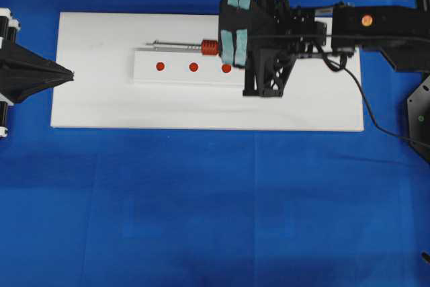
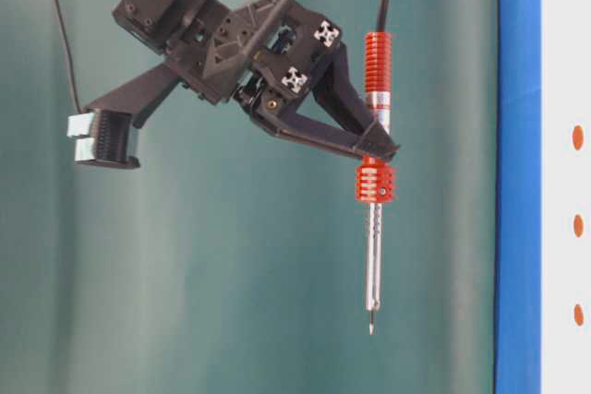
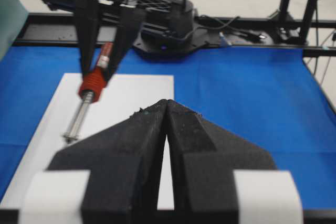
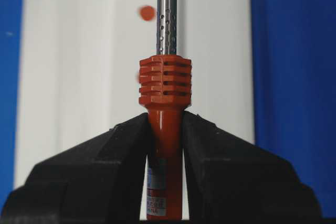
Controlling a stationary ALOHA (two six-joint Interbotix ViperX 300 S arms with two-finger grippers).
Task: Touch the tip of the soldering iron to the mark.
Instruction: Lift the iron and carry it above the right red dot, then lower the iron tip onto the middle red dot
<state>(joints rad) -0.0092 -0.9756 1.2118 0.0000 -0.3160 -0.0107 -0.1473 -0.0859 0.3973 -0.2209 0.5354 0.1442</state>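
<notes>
Clamped on the red-orange handle of the soldering iron (image 4: 164,129), the right pincer (image 4: 165,145) presses the tool from both sides, just behind the ribbed collar. We see the same grip in the table-level view, where the right pincer (image 2: 374,147) holds the soldering iron (image 2: 374,228) in the air, its shaft ending in a dark tip that touches nothing. From overhead, the shaft of the soldering iron (image 1: 181,46) lies along the far edge of a raised white strip (image 1: 144,72) on the white board (image 1: 201,109), tip toward the left pincer.

Three red dots sit in a row on that strip. We take the middle one as the mark (image 1: 193,67); the tip lies beyond it, nearer the outer dot (image 1: 160,66) and off to the strip's far side. The other outer dot (image 1: 226,68) sits just beside the right pincer (image 1: 228,46).

The left pincer (image 1: 70,75) rests at the board's left edge, its fingers (image 3: 144,129) shut together with nothing between them. A blue cloth (image 1: 201,206) lies under the board.
</notes>
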